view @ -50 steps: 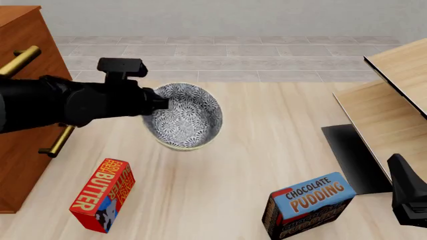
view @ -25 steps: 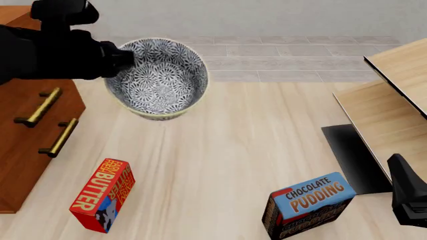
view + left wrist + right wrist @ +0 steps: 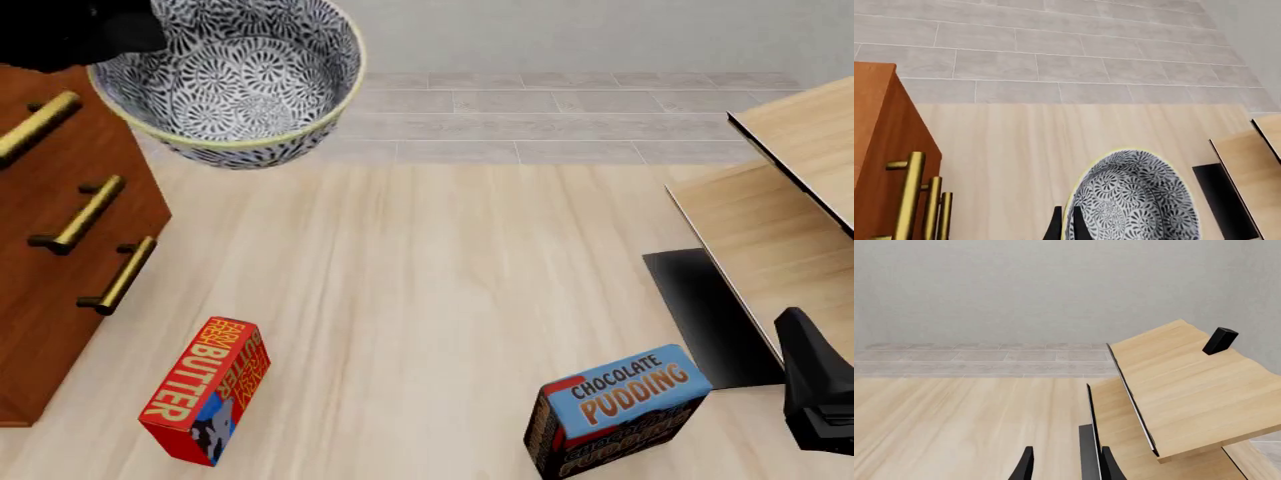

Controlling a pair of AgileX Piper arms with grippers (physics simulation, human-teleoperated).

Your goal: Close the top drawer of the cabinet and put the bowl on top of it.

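Up at the top left of the front view, the bowl (image 3: 230, 82) hangs in the air, tilted so its patterned inside faces the camera, its pale rim overlapping the upper right corner of the cabinet (image 3: 54, 290); the left gripper (image 3: 100, 35) is only a dark mass at the bowl's left edge there, so that view does not show how the fingers sit; the left wrist view does, with the bowl's patterned inside in view and the two dark fingertips (image 3: 1054, 227) of the left gripper (image 3: 1065, 225) closed narrowly on either side of its rim, one outside the wall and one inside. In that same wrist view the cabinet (image 3: 884, 150) stands well to the side of the bowl, its three brass handles lined up one behind the other, and the pale counter (image 3: 1021, 150) lies far below; the front view shows the three drawer fronts flush with one another, the top drawer (image 3: 47, 105) uppermost.

On the counter (image 3: 441, 300) in the front view lie a red butter box (image 3: 203, 390) near the cabinet's foot and a chocolate pudding box (image 3: 617, 410) toward the right, neither of which appears in a wrist view; pale wooden furniture (image 3: 781, 210) stands at the right edge. The right gripper (image 3: 1064, 465) shows its fingertips spread apart with nothing between them, pointing at the pale furniture (image 3: 1174, 390); in the front view it is just a dark shape (image 3: 817, 390) at the lower right corner.
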